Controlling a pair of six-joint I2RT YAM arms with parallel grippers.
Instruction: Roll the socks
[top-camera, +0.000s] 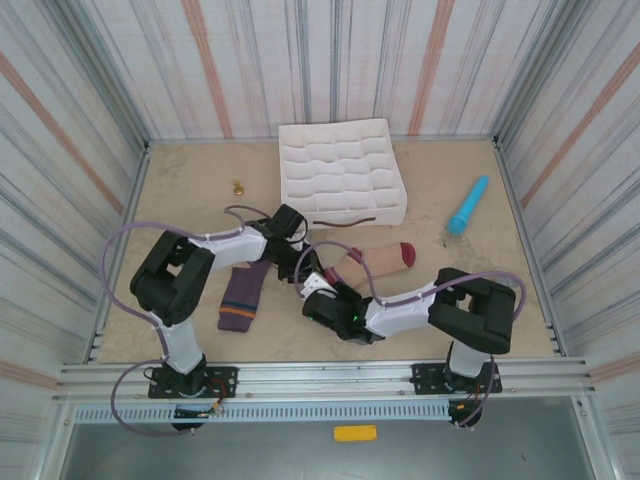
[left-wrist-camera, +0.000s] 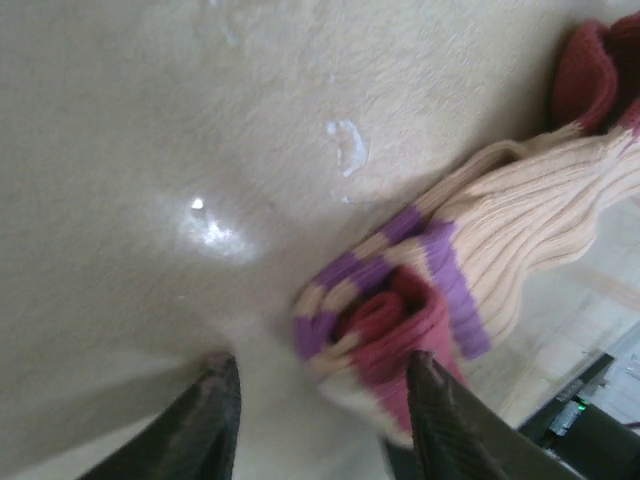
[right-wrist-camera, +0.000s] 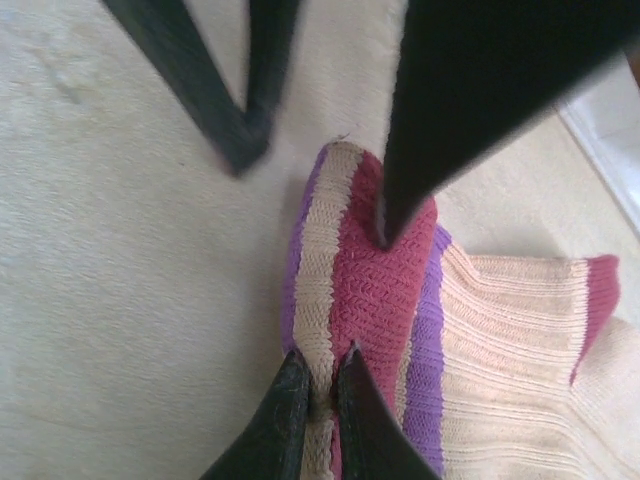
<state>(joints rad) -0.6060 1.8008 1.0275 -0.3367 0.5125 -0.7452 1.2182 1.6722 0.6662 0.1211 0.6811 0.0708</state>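
Two fabric socks lie on the tan desk (top-camera: 185, 200). We see the purple fabric sock (top-camera: 243, 297), striped at its end, flat beside the left arm. The beige ribbed sock (top-camera: 378, 258), cuffed in dark red and purple bands, rests mid-desk, just before the white compartmented tray (top-camera: 355, 213). The right end effector (right-wrist-camera: 323, 365) is clenched on the cuff's folded edge. The left end effector (left-wrist-camera: 320, 375) stands released, straddling the curled cuff, one fingertip (right-wrist-camera: 385, 235) touching the red band.

No writing, label, brand, number or sign is legible anywhere; the beige sock (right-wrist-camera: 500, 330) carries stripes alone.
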